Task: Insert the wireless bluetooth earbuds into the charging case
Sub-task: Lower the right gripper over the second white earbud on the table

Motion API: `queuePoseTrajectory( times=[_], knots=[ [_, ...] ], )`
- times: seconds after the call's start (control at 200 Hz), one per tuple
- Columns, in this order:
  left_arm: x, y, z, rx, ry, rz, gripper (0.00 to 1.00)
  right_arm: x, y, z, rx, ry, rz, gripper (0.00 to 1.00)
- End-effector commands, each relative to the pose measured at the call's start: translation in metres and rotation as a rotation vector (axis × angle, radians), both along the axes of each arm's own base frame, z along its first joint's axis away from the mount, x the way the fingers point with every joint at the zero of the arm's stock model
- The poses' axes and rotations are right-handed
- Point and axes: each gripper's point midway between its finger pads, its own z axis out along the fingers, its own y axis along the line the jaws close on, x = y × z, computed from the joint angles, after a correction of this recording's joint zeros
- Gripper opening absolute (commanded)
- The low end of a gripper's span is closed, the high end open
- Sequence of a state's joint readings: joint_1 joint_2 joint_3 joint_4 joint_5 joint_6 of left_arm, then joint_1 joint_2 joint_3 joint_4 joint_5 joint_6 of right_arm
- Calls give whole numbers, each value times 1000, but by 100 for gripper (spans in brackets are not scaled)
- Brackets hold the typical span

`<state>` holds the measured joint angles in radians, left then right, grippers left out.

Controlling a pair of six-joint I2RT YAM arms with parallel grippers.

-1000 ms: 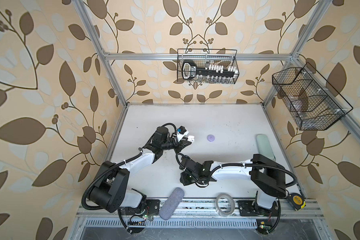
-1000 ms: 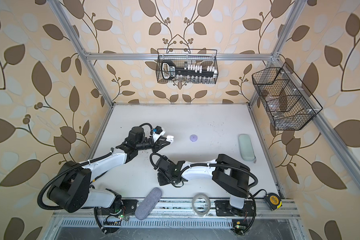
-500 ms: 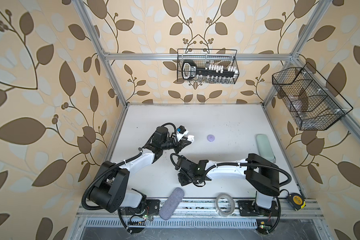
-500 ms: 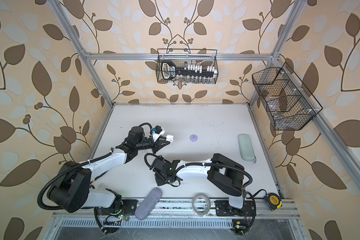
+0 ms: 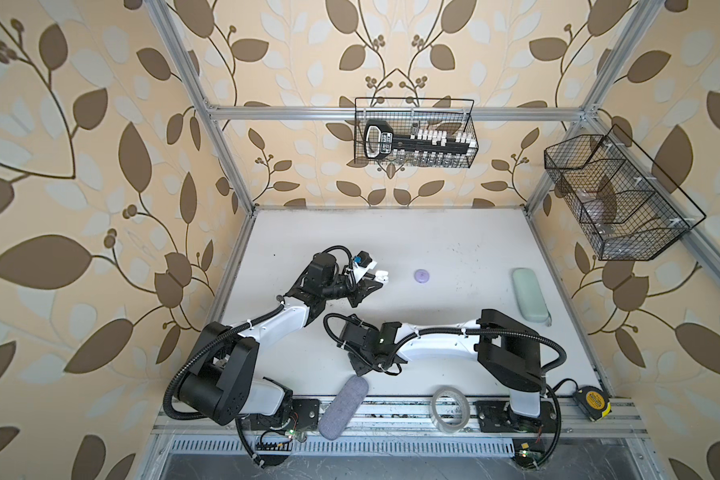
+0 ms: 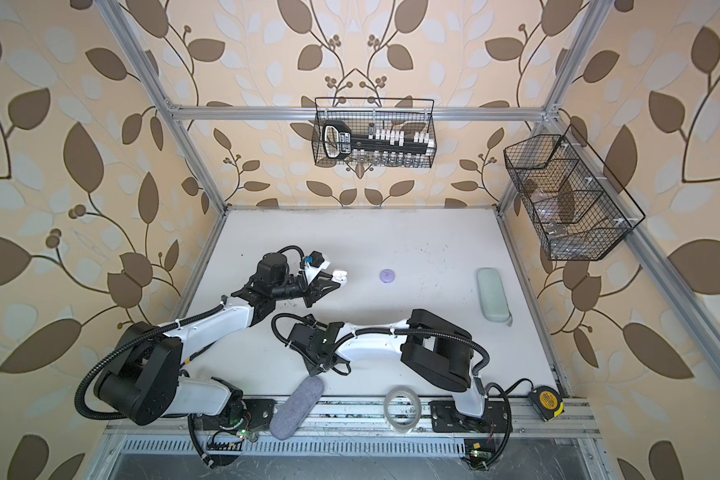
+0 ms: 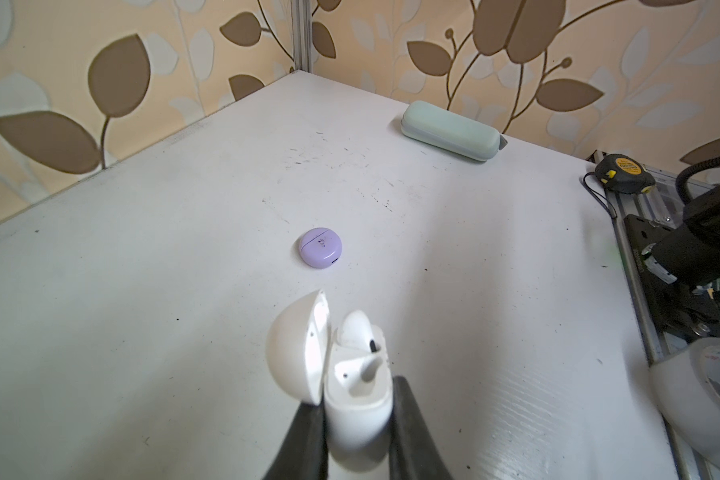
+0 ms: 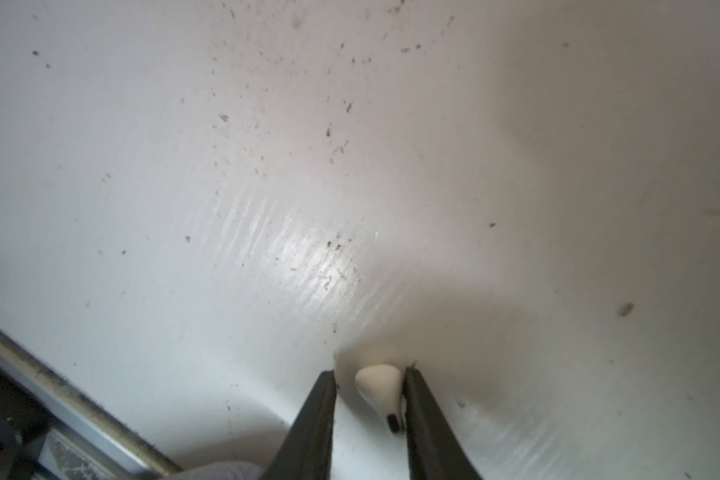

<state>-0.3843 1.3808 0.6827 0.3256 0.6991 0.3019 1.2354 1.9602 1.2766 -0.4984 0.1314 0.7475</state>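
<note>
Clamping the white charging case (image 7: 358, 419) in the left gripper (image 7: 355, 409), with lid (image 7: 296, 349) flipped up to expose the empty socket (image 7: 364, 372) beside one white earbud (image 7: 356, 330) already seated. Straddling the second white earbud (image 8: 381, 384) on the desk (image 8: 225, 166) near the front rail (image 8: 59, 395) with the right gripper (image 8: 370, 374), narrowly parted, touching on one side, gapped on the other, not yet pinching. Masked by the right arm (image 5: 433, 345) in both top views; no lilac earbuds visible, only a closed lilac case (image 7: 321, 248).
</note>
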Motion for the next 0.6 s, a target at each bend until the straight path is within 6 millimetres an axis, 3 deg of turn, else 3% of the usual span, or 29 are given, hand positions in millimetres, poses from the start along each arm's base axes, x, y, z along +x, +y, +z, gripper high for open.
queuePoseTrajectory(
  times=[0.0, 0.595],
  knots=[
    [3, 1, 26, -44, -68, -4, 5, 2, -7, -4, -67, -22, 11, 30],
    [3, 0, 26, -49, -62, -6, 5, 2, -4, -6, -111, -18, 53, 29]
  ],
)
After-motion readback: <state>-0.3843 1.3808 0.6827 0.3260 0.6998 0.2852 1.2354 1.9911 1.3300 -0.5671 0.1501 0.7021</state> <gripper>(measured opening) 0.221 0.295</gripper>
